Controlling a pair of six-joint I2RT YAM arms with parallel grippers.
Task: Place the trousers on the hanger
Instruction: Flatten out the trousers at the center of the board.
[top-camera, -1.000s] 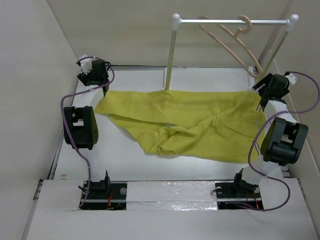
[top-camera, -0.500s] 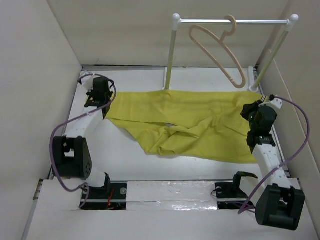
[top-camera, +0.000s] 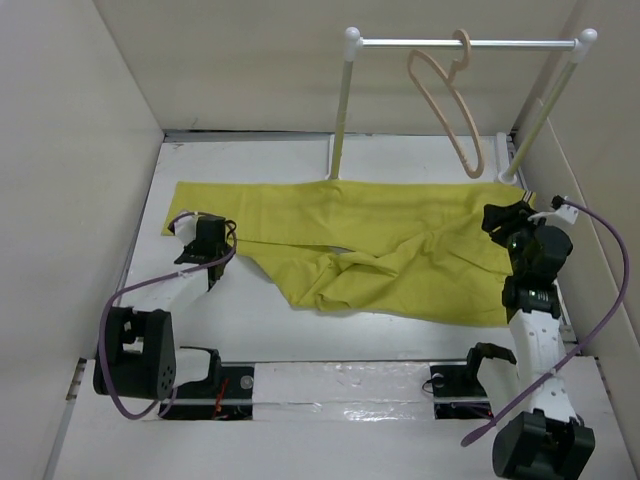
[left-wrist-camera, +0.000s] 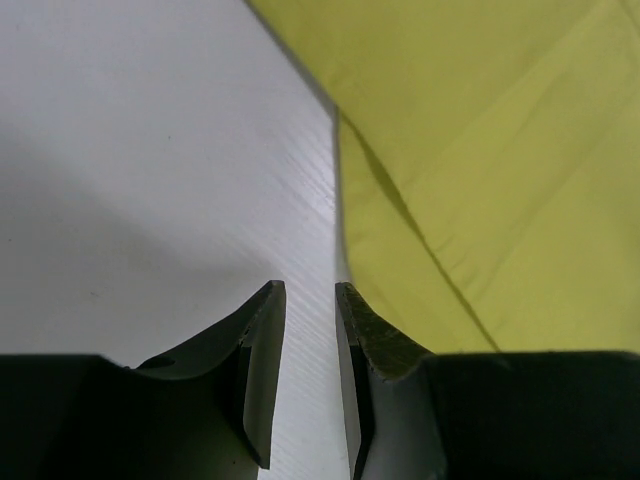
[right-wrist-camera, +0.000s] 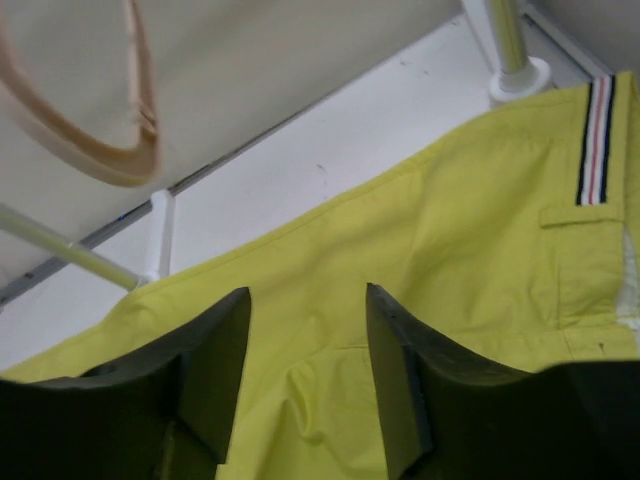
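Gaping empty: left pincer (left-wrist-camera: 308, 290) narrowly beside trousers (left-wrist-camera: 480, 150), right pincer (right-wrist-camera: 305, 295) wider above

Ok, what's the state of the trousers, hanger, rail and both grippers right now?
Trousers: spread flat on the table, unheld.
Hanger: empty, hooked on the rail.
Rail: upright, bearing only the hanger.
Left gripper: fingers narrowly apart, empty, over bare table.
Right gripper: fingers wide apart, empty, over the trousers.
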